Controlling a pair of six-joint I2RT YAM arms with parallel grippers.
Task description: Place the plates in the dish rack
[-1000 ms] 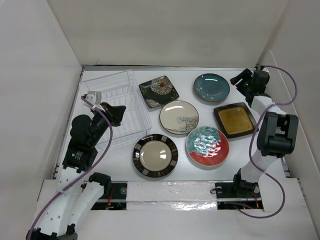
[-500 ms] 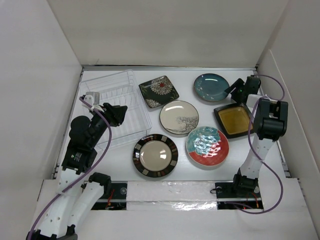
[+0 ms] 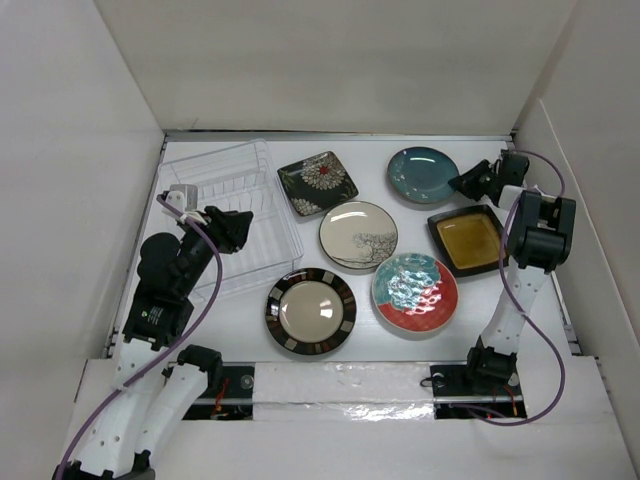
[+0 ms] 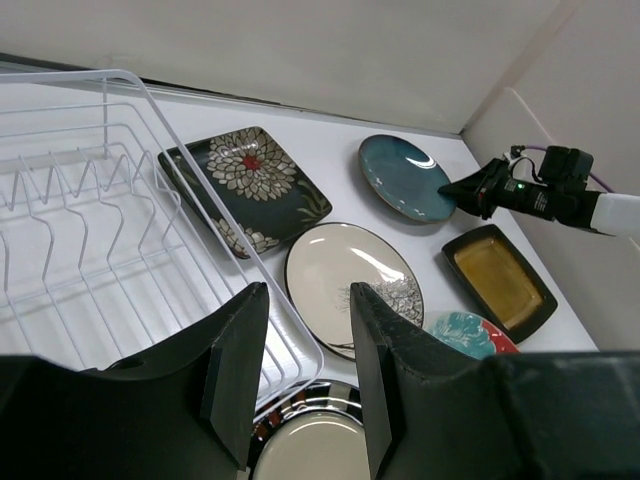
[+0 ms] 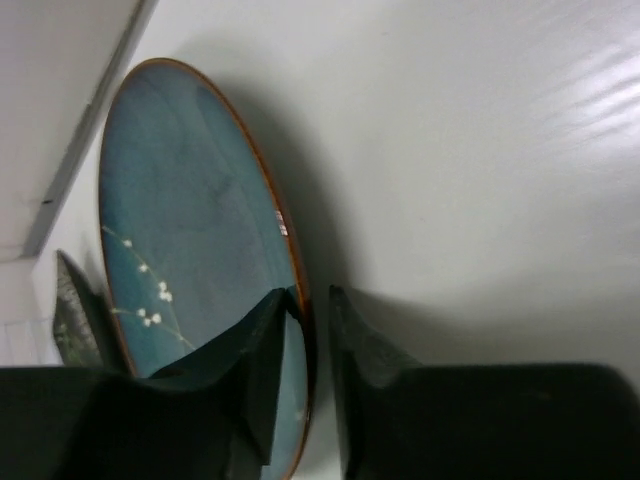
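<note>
Six plates lie flat and face up on the white table [image 3: 362, 168], all of them outside the dish rack [image 3: 215, 158]. The rack sits at the upper left of the top view. Its long axis runs from the upper left down toward the lower right, a little askew to the table's edges, and its wire slots stand upright.

Just right of the rack is the black square floral plate [image 3: 317, 183], turned so its corners point off the table's lines. The teal plate [image 3: 420, 172] is in the upper right. Below it the amber-centred square plate [image 3: 470, 240] is also slightly rotated. The cream plate with the tree [image 3: 358, 235] is in the middle, and the red-and-teal plate [image 3: 414, 292] and the striped-rim plate [image 3: 310, 311] are lowest in the frame.

The left tool [image 4: 307, 300] hangs over the middle of the rack, pointing toward the upper right. Its fingers are moderately apart with nothing between them.

The right tool [image 5: 309, 292] points left across the frame at the teal plate's right rim. In its own wrist view the fingers [image 5: 262, 350] are drawn narrow astride that rim, one over the blue face and the other on the outer side. I cannot tell whether they actually press the rim.
</note>
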